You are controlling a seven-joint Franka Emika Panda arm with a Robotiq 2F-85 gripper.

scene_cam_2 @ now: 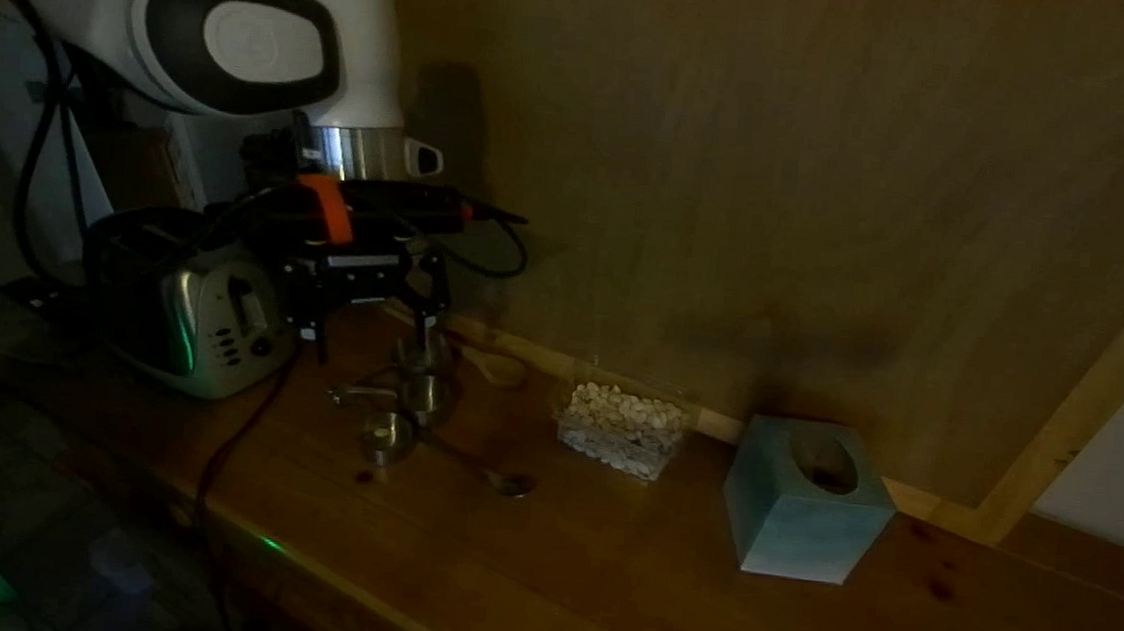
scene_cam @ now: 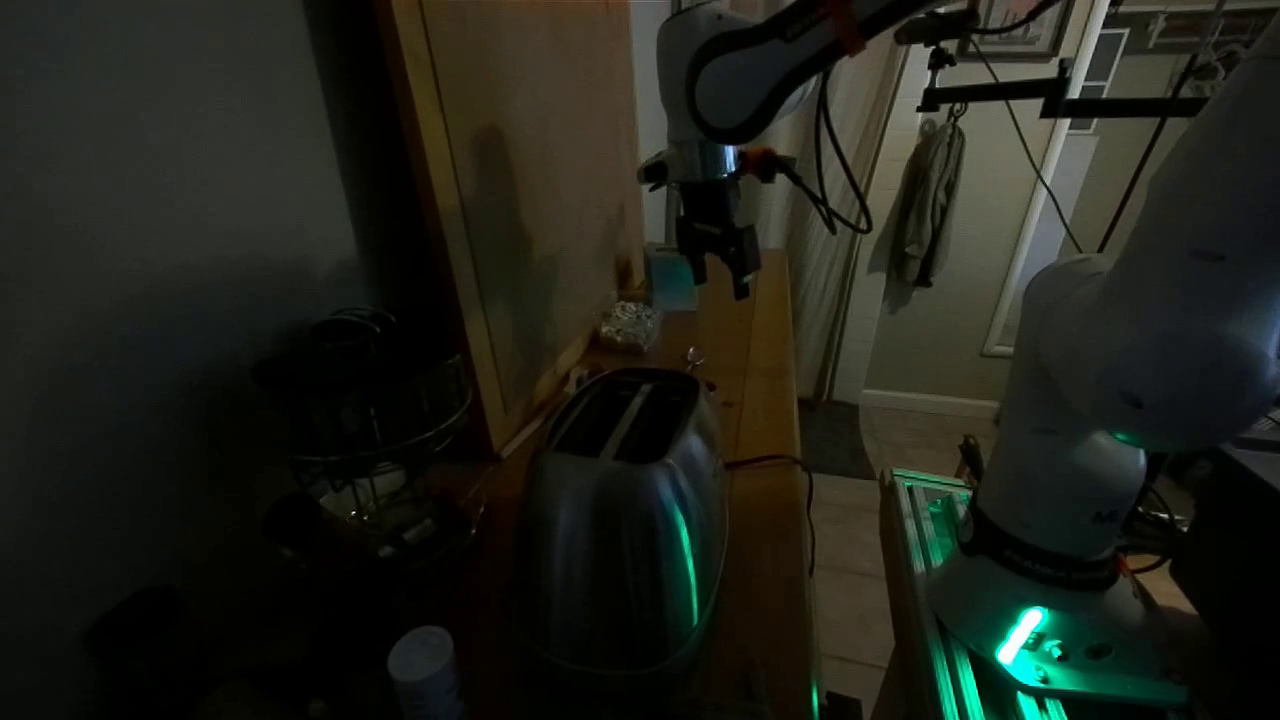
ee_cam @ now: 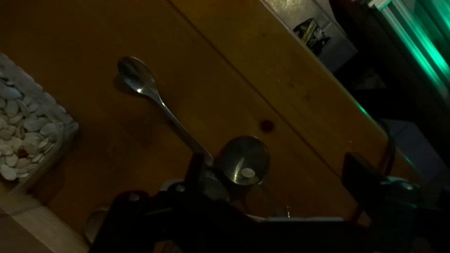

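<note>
Currently my hand (scene_cam_2: 371,341) hangs over the table (scene_cam_2: 581,578), its two fingers parted with a wide gap, and below it small metal cups (scene_cam_2: 422,400) sit close together. Inside one of them, in the wrist view, I see a single pale seed (ee_cam: 248,172). A metal spoon (scene_cam_2: 512,484) lies with its handle running up to the cups; whether they touch I cannot tell. Behind them, near the wooden board (scene_cam_2: 784,173), lies a wooden spoon (scene_cam_2: 498,368). Farther along I find a clear box (scene_cam_2: 626,458) filled with pale seeds (scene_cam_2: 625,409), and past it a blue tissue box (scene_cam_2: 801,530). On the cups' opposite side stands a silver toaster (scene_cam_2: 240,330), and a dark cord (scene_cam: 809,500) near it drops over the table's edge. In an exterior view, a piece of cloth (scene_cam: 930,200) hangs in the background.
</note>
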